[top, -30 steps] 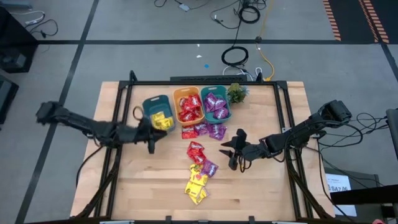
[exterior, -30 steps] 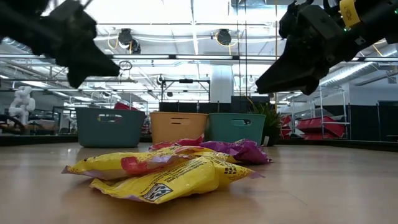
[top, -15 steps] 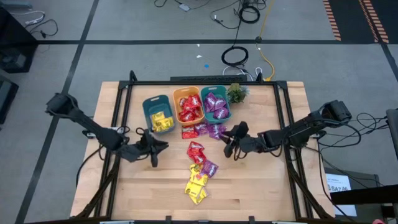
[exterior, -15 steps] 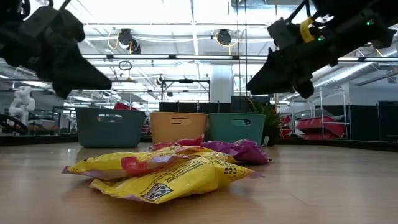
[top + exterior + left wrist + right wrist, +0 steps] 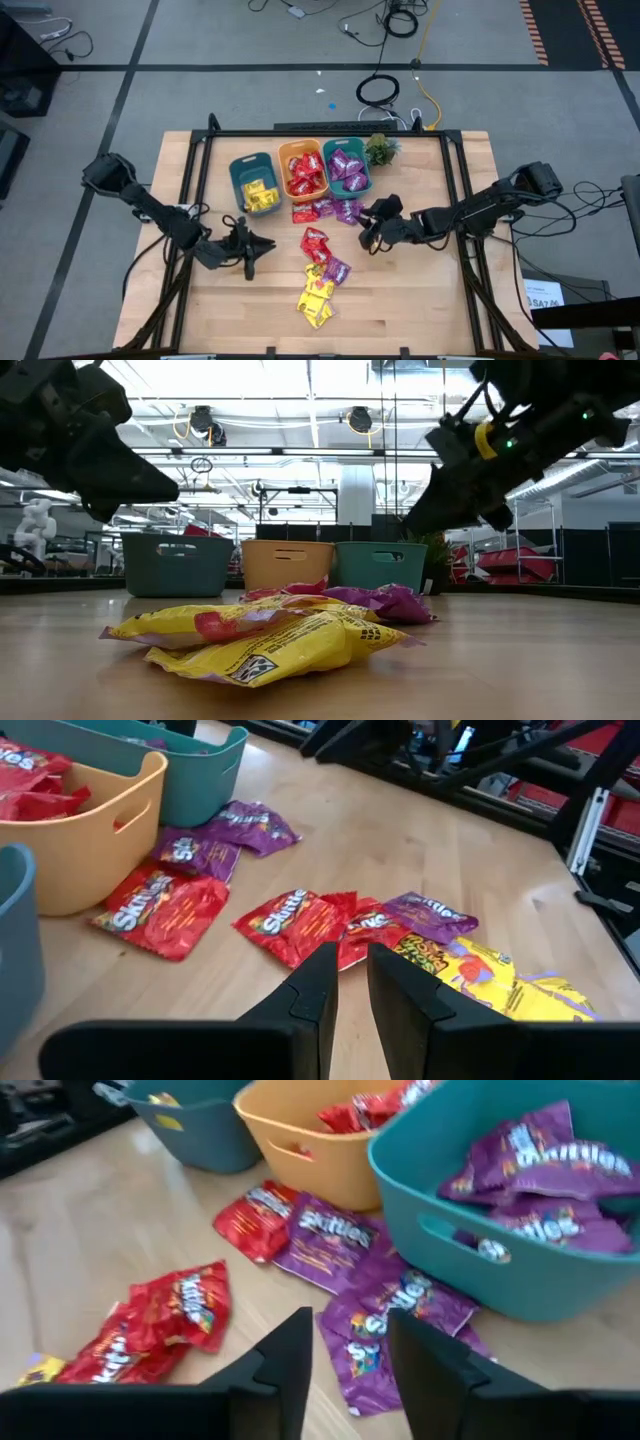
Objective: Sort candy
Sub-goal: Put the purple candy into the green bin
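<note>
Loose candy lies flat on the table: red and purple packets (image 5: 325, 210) in front of the bins, two red ones (image 5: 316, 242), a purple one (image 5: 338, 270) and yellow ones (image 5: 316, 298) nearer the near edge. My left gripper (image 5: 250, 252) hovers left of this pile, fingers a narrow gap apart (image 5: 352, 960), pointing at a red packet (image 5: 300, 920). My right gripper (image 5: 366, 232) hovers open (image 5: 350, 1330) just right of the purple packets (image 5: 385, 1315) by the teal bin. Neither holds anything.
Three bins stand in a row at the far side: a blue-teal one with yellow candy (image 5: 253, 185), an orange one with red (image 5: 304, 172), a teal one with purple (image 5: 346, 167). A small green plant (image 5: 380, 150) stands right of them. Bare wood lies toward the near corners.
My left gripper has drawn back from the blue-teal bin toward the near edge and now stands left of the loose pile. My right gripper has moved toward the far edge, closer to the purple packets by the teal bin. The candy has not moved.
</note>
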`<state>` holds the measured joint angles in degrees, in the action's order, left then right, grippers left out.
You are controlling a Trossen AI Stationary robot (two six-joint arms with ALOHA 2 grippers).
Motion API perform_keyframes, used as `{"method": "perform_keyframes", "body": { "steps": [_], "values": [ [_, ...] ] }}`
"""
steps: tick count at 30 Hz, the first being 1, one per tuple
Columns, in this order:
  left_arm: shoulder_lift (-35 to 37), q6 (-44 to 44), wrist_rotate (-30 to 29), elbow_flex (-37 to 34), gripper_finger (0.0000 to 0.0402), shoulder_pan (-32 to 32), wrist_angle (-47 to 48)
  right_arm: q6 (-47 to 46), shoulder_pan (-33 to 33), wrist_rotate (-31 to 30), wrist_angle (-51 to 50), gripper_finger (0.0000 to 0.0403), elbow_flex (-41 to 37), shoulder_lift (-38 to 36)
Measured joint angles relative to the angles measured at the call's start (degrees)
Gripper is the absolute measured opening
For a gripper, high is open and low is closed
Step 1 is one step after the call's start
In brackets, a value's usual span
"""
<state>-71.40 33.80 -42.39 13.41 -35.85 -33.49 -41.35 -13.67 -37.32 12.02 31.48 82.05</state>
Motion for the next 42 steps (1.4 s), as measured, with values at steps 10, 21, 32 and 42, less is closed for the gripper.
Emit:
{"method": "perform_keyframes", "body": {
  "steps": [10, 21, 32, 42],
  "values": [
    [0.0, -0.1, 0.1, 0.0, 0.0068, 0.0, -0.6, -15.6, 2.0, -17.3, 4.0, 0.0235, 0.0, 10.1],
    [0.0, -0.1, 0.1, 0.0, 0.0068, 0.0, -0.4, -10.5, 3.2, -10.6, 8.8, 0.0251, 0.0, 13.7],
    [0.0, -0.1, 0.1, 0.0, 0.0068, 0.0, -0.4, 3.3, 4.2, -5.9, 12.6, 0.0251, 0.0, 17.5],
    [0.0, 0.3, 0.4, 0.1, 0.0068, 0.0, -0.6, 4.1, 4.5, -4.6, 17.3, 0.0169, 0.1, 23.8]
  ]
}}
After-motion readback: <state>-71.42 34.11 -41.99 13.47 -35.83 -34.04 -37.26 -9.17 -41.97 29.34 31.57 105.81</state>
